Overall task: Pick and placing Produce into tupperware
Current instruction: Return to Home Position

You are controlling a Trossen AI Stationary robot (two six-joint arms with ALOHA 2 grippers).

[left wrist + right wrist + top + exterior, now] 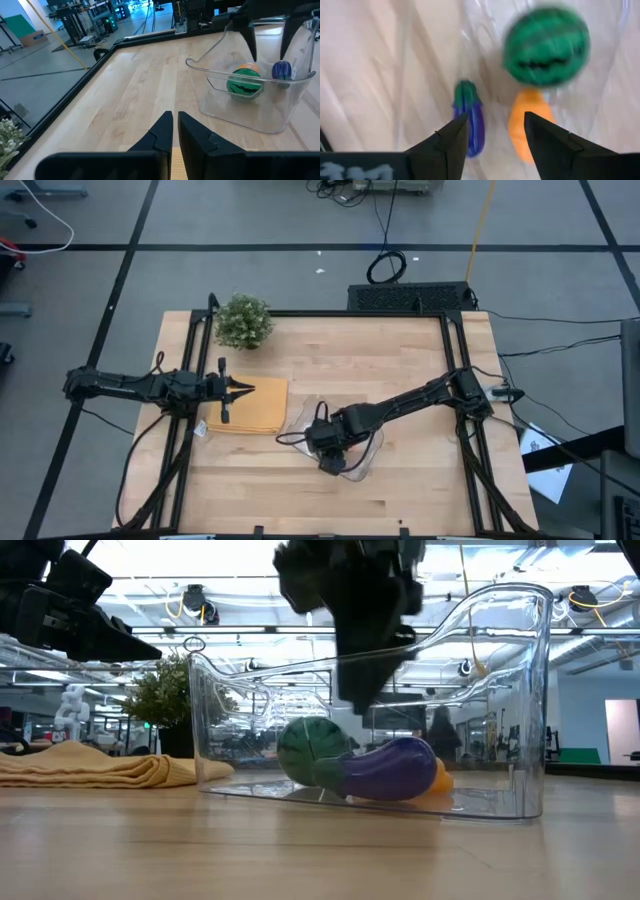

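Note:
The clear tupperware (pixel 372 448) stands on the table near its middle; it also shows in the low view (pixel 500 690) and the left wrist view (pixel 250 112). Inside it, on its floor, lie the green striped ball (pixel 546 46), the orange oval (pixel 526 125) and the blue-purple piece (pixel 470 117), close together; the low view shows the ball (pixel 312 745) and the purple piece (pixel 385 772) touching. My right gripper (pixel 496 120) is open and empty, pointing down over the container, above the pieces. My left gripper (pixel 175 117) is shut and empty, above the tan pad (pixel 255 408) at the left.
A leafy potted plant (pixel 243 320) stands at the far left of the table. The tan pad lies between the left arm and the tupperware. Black frame rails (pixel 460 360) run along the table's left and right sides. Bare wood lies toward the near edge.

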